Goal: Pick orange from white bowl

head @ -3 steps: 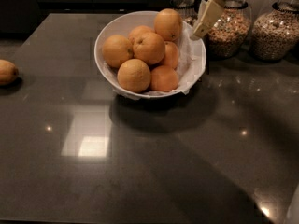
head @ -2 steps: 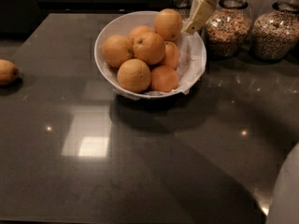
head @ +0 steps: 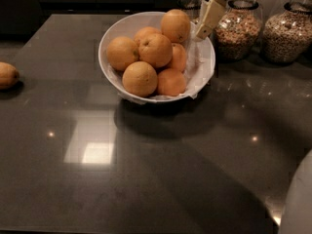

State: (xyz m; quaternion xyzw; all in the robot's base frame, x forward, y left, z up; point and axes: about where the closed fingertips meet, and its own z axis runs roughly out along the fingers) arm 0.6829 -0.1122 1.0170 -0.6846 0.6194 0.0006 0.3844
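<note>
Gripper (head: 207, 19): a cream-coloured claw reaches down from the top edge of the view, angled down and to the left, its tip at the far right rim of the bowl. Whether it is apart or together cannot be told, and it holds nothing.

Nearest the camera, a pale rounded part of the robot (head: 298, 199) fills the lower right corner. A dark, glossy countertop (head: 161, 179) spreads ahead, showing a bright square reflection.

At the left edge, well apart from everything else, lies a duller brownish-yellow fruit (head: 7, 74).

Further back, in the middle, stands the white bowl (head: 103, 58), lined with crinkled white paper (head: 197, 74) and heaped with oranges. The orange (head: 175, 26) sitting highest, at the back of the heap, is probably the one to take. It lies just to the left of the claw's tip, very close but seemingly not touching, and stands clear above its neighbours. It is nearly round, so no grip direction matters much. The coming move turns on shifting the claw a little leftward over this fruit.

Behind the bowl to the right stand two glass jars of grains (head: 237, 30), right behind the claw.
</note>
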